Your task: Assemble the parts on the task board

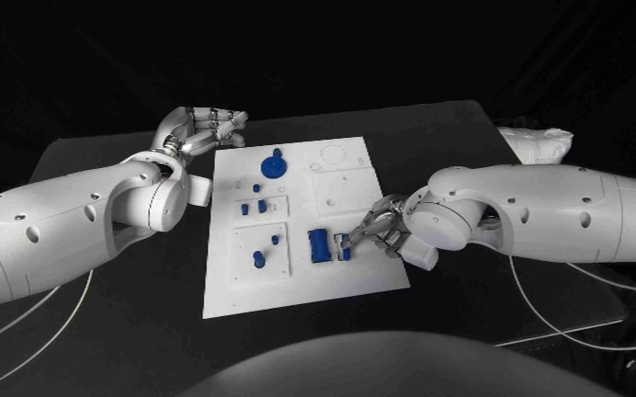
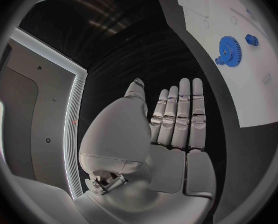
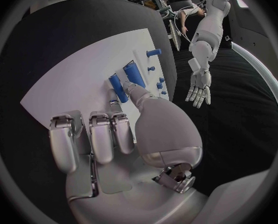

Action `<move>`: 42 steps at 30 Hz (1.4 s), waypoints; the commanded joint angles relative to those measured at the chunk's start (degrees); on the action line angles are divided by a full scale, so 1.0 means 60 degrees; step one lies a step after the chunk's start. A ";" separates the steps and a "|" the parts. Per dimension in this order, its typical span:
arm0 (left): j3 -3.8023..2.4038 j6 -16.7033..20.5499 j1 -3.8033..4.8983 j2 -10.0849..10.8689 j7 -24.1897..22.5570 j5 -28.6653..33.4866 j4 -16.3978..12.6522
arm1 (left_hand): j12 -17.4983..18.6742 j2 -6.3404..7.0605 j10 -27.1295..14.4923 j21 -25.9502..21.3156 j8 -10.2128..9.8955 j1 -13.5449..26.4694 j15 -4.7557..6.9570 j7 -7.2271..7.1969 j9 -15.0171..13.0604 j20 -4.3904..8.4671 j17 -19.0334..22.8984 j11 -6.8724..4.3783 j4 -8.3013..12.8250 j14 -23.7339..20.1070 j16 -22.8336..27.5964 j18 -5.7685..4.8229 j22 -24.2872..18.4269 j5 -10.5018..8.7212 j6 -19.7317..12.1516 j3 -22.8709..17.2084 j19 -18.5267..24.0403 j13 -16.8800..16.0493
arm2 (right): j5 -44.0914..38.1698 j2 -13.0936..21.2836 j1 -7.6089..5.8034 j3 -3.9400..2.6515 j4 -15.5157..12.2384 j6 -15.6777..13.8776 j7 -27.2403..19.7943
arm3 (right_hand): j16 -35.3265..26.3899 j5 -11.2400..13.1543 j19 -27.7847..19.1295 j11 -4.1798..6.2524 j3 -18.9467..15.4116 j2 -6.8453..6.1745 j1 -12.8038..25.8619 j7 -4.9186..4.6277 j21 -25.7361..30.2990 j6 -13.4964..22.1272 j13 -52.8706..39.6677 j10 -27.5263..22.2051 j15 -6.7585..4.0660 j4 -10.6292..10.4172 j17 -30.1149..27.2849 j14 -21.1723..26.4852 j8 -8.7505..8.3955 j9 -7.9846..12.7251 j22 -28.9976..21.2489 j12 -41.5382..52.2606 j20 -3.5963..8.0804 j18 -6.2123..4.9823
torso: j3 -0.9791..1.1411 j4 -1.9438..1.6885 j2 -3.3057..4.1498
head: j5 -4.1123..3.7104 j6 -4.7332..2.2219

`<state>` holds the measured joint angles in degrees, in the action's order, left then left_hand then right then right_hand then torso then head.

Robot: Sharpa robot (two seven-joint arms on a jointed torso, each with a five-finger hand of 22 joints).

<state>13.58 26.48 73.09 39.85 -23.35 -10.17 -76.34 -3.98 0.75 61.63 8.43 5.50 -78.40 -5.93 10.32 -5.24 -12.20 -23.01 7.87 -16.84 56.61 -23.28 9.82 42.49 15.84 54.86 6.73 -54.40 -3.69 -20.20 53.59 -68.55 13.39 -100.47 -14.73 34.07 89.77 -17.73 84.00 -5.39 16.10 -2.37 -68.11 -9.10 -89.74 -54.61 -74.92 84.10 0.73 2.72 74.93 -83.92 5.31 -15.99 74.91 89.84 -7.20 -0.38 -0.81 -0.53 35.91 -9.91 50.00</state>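
No text, label, brand, number or sign can be read anywhere: the white task board and its blue parts carry no legible marking, and the dark surface bears none either.

The white rectangular task board sits in the middle of the black table, running away from the robot. On its far left part there's a blue toothed gear, with a row of small blue pegs just behind it toward the robot, and a couple more blue pegs nearer still. To the right of those, about mid-board, lie two blue oblong blocks side by side. The silver right hand is over the board's right edge — fingertips right at the blocks. The silver left hand is off the board, beside its far left corner, over the table — fingers straight.
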 commanded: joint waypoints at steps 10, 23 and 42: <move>-0.0007 -0.0155 0.0006 -0.0023 -0.0052 -0.0040 -0.0008 | -0.0041 -0.0090 -0.0062 -0.0025 0.0057 0.0031 0.0029 0.0022 -0.0011 -0.0015 0.0013 0.0006 0.0014 -0.0067 -0.0022 0.0106 -0.0016 0.0065 -0.0062 0.0065 -0.0050 -0.0010 | -0.0240 -0.0044 0.0038 0.0023 -0.0084 0.0150 -0.0028 | 0.0039 0.0024 0.0999 0.0317 -0.0546 0.0171 -0.0215 0.0322 -0.0043 -0.0030 -0.2514 0.0984 -0.0240 0.0023 0.2511 -0.1013 0.1203 -0.0752 0.2516 0.0027 0.0236 0.0063 | 0.0005 0.0001 0.0003 | 0.0008 0.0000; -0.0007 -0.0166 0.0006 -0.0040 -0.0052 -0.0040 0.0010 | -0.0041 -0.0090 -0.0062 -0.0025 0.0057 0.0031 0.0029 0.0022 -0.0011 -0.0015 0.0013 0.0006 0.0014 -0.0067 -0.0022 0.0106 -0.0016 0.0065 -0.0062 0.0065 -0.0050 -0.0010 | -0.0542 -0.0033 0.0038 0.0023 -0.0151 0.0079 -0.0041 | 0.0039 0.0017 0.0999 0.0327 -0.0747 0.0239 -0.0275 0.0327 -0.0043 0.0479 -0.2514 0.0984 -0.0260 0.0033 0.2511 -0.1013 0.1653 -0.1146 0.2516 0.0027 0.0267 0.0063 | -0.0001 0.0001 0.0005 | -0.0002 0.0000; -0.0007 -0.0188 0.0006 -0.0056 -0.0041 -0.0040 0.0017 | -0.0041 -0.0090 -0.0062 -0.0025 0.0057 0.0031 0.0029 0.0022 -0.0011 -0.0015 0.0013 0.0006 0.0014 -0.0067 -0.0022 0.0106 -0.0016 0.0065 -0.0062 0.0065 -0.0050 -0.0010 | -0.0973 -0.0038 0.0038 0.0022 -0.0203 -0.0196 -0.0132 | 0.0039 0.0000 0.0999 0.0365 -0.0980 0.0336 -0.0355 0.0374 -0.0043 0.1436 -0.2514 0.0984 -0.0293 0.0044 0.2511 -0.1013 0.2511 -0.1818 0.2516 0.0027 0.0309 0.0063 | 0.0000 -0.0003 0.0003 | 0.0019 0.0000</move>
<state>13.58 26.29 73.09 39.66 -23.27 -10.21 -76.16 -3.98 0.75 61.63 8.43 5.50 -78.40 -5.92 10.33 -5.23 -12.20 -23.02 7.87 -16.84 56.61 -23.28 9.82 42.45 15.84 54.87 6.73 -54.40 -3.69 -24.79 53.41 -68.37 13.52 -101.55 -15.63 33.91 89.77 -17.74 84.01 -3.54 10.50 -0.55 -69.92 -6.91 -89.74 -46.46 -74.91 84.10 -0.75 3.01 74.91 -83.93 19.94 -26.57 74.93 89.84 -5.72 -0.38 -0.79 -0.54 35.92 -9.77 50.00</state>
